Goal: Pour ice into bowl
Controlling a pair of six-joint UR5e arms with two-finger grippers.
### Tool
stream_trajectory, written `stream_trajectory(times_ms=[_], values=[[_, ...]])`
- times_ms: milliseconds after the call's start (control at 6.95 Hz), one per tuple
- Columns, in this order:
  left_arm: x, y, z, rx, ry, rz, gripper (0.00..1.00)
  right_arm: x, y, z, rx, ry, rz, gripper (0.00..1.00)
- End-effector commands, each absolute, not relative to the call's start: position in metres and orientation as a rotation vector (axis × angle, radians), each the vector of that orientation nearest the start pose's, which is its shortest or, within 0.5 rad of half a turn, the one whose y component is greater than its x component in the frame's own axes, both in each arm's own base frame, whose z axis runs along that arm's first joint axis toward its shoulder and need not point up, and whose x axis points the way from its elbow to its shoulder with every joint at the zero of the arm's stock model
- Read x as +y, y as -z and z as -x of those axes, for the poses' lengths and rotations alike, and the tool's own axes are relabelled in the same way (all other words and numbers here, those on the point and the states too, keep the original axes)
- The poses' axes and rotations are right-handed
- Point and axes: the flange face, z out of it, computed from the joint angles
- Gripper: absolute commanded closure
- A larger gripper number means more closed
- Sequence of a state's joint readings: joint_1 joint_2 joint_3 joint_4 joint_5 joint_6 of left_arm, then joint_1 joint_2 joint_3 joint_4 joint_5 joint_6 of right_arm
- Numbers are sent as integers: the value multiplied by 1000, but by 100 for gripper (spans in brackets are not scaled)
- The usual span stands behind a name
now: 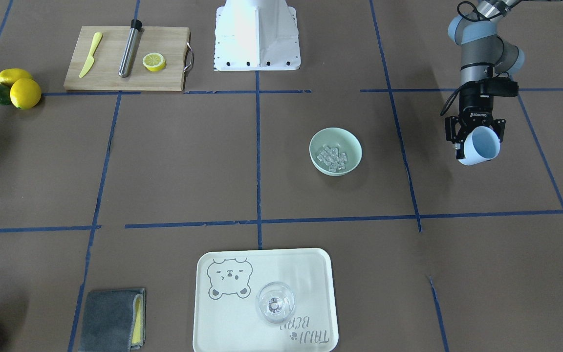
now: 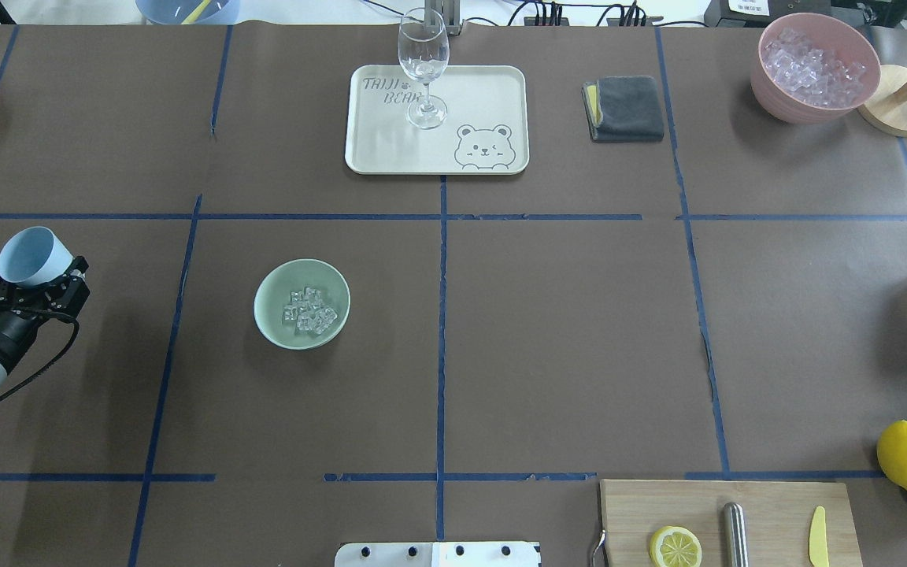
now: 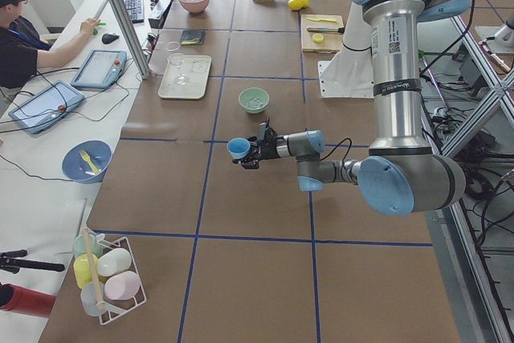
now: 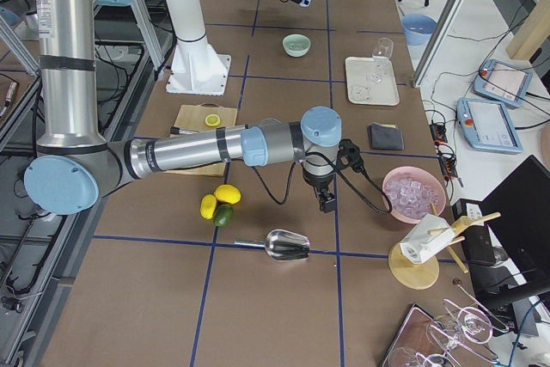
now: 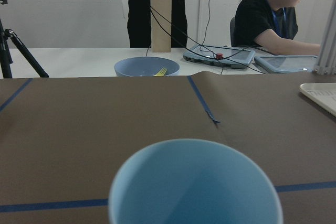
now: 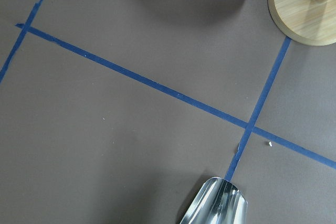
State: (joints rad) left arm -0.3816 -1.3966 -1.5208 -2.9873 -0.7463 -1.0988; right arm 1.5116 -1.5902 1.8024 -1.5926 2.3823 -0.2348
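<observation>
One bowl [image 1: 346,139], perhaps twelve ice cubes [image 1: 333,157] inside; one cup [image 1: 482,145]

Ice [image 2: 309,309] lies in the bowl [image 2: 275,285] (glass [image 2: 423,59] on tray [image 2: 489,94]).

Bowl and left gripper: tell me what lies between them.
Only bare brown table, crossed by one blue tape line, lies between the bowl and the left gripper holding the blue cup; the overhead view shows it.

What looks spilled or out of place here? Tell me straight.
Nothing stands out. The ice lies all inside the bowl, none on the table around it, and the left gripper holds the blue cup aside.
</observation>
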Motion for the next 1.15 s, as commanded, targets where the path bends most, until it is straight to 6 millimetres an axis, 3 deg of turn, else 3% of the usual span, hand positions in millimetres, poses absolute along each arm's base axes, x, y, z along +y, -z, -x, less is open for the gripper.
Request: stream_trajectory(times_ms=[0, 288, 720, 1008], values=[[-345, -628, -301, 664, 448, -1133, 100, -489, -554, -33, -793, 351, -249, 0], [-344, -644, -302, 626, 439, -1138, 100, -489, -554, -34, -792, 350, -251, 0], [-343, -643, -306, 634, 433, -1129, 100, -488, -555, -36, -792, 346, -251, 0], [-337, -639, -322, 690, 462, -1104, 98, -489, -554, -36, -792, 347, -254, 0]])
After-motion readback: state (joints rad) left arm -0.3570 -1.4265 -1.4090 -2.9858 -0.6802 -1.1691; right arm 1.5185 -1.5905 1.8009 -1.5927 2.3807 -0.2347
